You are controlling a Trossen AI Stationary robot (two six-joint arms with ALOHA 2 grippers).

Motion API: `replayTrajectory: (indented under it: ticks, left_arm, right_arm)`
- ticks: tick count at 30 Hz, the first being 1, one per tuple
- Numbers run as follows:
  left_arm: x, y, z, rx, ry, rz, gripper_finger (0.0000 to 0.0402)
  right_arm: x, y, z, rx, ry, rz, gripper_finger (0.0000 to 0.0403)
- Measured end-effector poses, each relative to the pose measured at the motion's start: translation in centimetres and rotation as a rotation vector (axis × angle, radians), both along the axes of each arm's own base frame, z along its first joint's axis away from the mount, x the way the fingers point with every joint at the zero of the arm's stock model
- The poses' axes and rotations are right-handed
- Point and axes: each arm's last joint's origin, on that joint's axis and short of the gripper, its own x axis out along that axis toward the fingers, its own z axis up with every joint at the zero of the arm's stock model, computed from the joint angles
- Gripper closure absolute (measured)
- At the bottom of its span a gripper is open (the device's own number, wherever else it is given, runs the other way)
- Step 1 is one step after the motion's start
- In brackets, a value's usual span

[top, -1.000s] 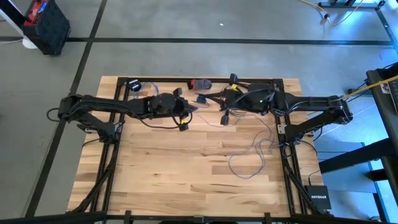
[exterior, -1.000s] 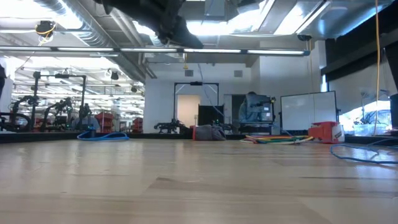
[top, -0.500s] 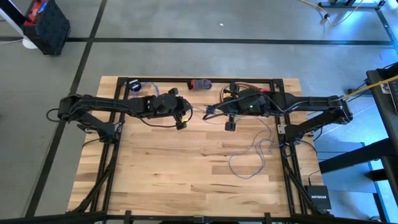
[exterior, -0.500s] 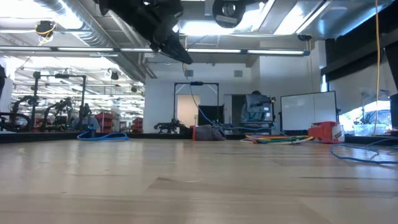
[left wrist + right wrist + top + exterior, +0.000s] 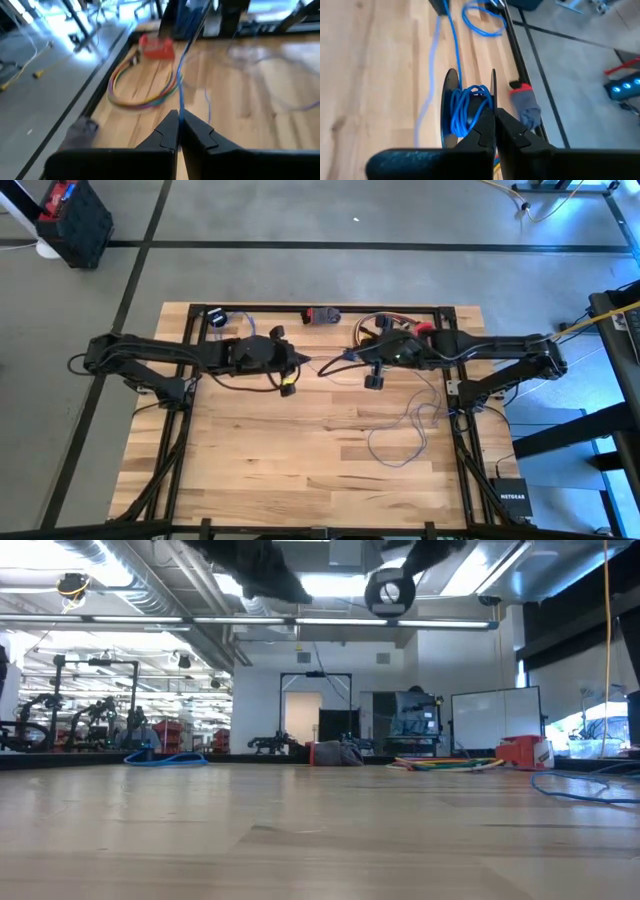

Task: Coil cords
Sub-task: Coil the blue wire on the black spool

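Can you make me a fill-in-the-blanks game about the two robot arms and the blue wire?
1. The left gripper is shut on the thin ____ wire.
2. By the right gripper, wire is wound around a black ____.
3. The rainbow cable loop lies on the ____ table.
4. The red block sits near the table's ____.

Answers: blue; spool; wooden; edge

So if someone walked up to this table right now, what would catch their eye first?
Probably the two arms meeting over the far middle of the table, the left gripper shut on a thin blue wire stretched between them. Next, the right gripper holding a small black spool wound with that wire. Loose squiggles of wire lie on the wood toward the right side.
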Motion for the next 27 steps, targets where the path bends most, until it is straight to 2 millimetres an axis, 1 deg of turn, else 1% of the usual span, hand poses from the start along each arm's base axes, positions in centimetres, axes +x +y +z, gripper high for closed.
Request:
replayTrajectory:
  ticks: [5, 14, 17, 22, 27]
  left_arm:
    - [0.3, -1.1, 0.5, 0.020, -0.053, -0.046, 0.0392]
    - [0.5, -0.9, 1.0, 0.002, -0.118, -0.030, 0.0392]
    - [0.6, -0.9, 1.2, -0.012, -0.142, -0.024, 0.0392]
    - [0.7, -1.5, 1.3, -0.014, -0.171, -0.041, 0.0399]
    - [2.3, -2.0, 0.7, 0.006, -0.226, -0.067, 0.0397]
  right_arm:
    - [1.3, -0.1, -1.8, -0.044, -0.004, -0.019, 0.0400]
    - [4.1, -0.2, -4.4, -0.099, 0.037, -0.006, 0.0400]
    - [4.7, -0.2, -4.7, -0.111, 0.028, -0.016, 0.0400]
    - [5.1, -0.4, -4.4, -0.152, -0.028, -0.072, 0.0400]
    - [5.7, -0.4, -3.7, -0.152, -0.126, -0.079, 0.0400]
